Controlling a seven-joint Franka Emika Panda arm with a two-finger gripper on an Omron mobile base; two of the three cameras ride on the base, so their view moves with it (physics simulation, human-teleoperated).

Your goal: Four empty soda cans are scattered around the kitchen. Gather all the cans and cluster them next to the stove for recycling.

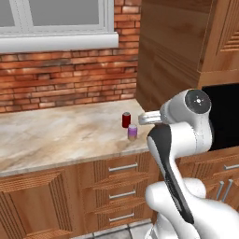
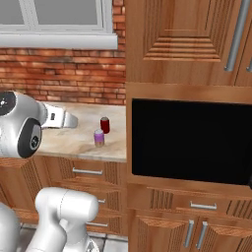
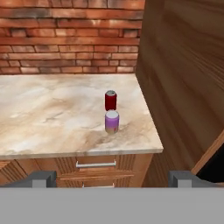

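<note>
Soda can upright on marble counter, purple can just beside it, gripper jaws spread wide, holding nothing

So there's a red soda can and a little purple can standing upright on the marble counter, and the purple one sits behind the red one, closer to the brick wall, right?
Not quite. The purple can stands in front of the red soda can, nearer the counter's front edge; the red one is closer to the brick wall. The hand view shows this. Both do stand upright on the marble.
</note>
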